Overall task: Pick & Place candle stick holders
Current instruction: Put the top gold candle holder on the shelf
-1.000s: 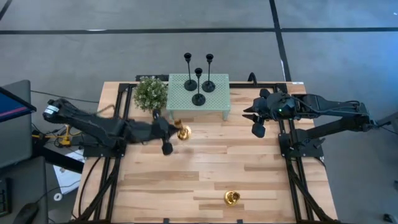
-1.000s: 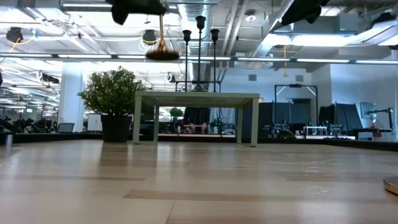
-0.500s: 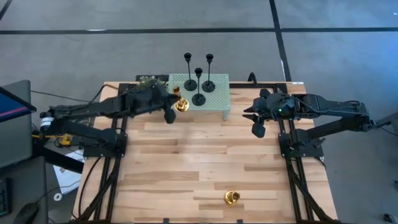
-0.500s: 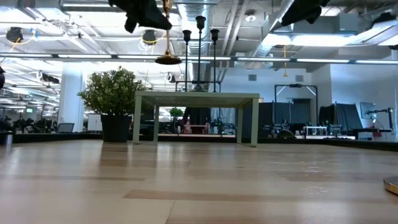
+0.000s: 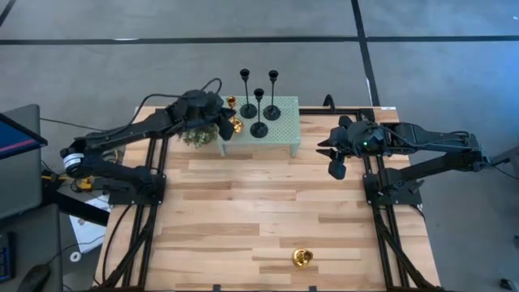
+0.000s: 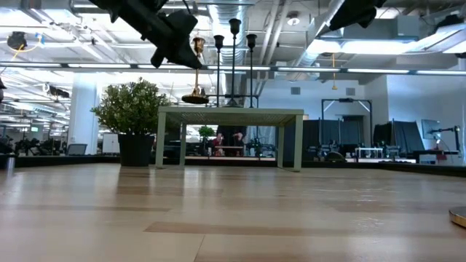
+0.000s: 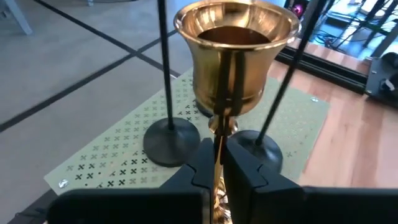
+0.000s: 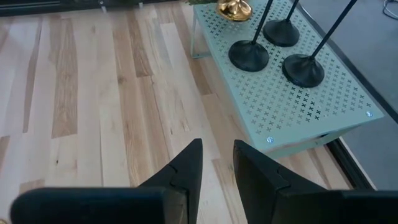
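over the green stand's (image 5: pixel 280 138) left end, left gripper (image 7: pixel 216 163) clenches an upright gold holder (image 7: pixel 234 53) by its stem, base just above it.

In the left wrist view the gold candle stick holder (image 7: pixel 235 59) shows its cup and a little of its stem; the lower stem and base are partly hidden by the left claw (image 7: pixel 216 163). Both black candle stick holders beside it (image 7: pixel 169 134) lose their tops past the picture's edge. From above, the left arm covers much of the potted plant (image 5: pixel 193 134) beside the green stand (image 5: pixel 285 122). In the low view the second gold holder (image 6: pixel 459 215) is cut by the edge, only a sliver showing on the counter (image 6: pixel 233 218). The right wrist view crops the three black stems over the stand.
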Robot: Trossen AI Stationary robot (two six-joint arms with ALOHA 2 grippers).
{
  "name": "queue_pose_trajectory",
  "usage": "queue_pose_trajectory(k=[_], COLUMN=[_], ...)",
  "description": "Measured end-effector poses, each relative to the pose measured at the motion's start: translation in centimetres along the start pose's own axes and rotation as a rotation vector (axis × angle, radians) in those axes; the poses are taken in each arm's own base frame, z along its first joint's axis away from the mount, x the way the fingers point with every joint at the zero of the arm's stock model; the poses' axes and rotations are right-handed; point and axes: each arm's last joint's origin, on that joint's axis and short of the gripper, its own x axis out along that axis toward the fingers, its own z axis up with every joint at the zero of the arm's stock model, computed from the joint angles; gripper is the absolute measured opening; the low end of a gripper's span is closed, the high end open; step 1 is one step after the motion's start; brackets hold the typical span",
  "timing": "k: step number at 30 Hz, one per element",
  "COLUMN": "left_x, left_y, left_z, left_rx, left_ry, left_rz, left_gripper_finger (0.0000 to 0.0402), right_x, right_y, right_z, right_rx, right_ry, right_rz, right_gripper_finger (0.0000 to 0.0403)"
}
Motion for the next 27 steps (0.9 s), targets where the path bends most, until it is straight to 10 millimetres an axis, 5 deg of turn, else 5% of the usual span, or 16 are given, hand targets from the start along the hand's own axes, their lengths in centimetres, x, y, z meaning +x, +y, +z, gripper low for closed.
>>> queue_pose_trajectory(k=[27], left_x=[1.6], left_y=[0.3], left_z=[-1.9], left_rx=[0.005], left_ry=[0.003], left_rz=[0.005], left_gripper_finger=[0.0013], right_x=[0.0], right_y=[0.0], right_z=[0.0], right_rx=[0.0], right_ry=[0.0], right_rz=[0.0], right_gripper_finger=[0.0081])
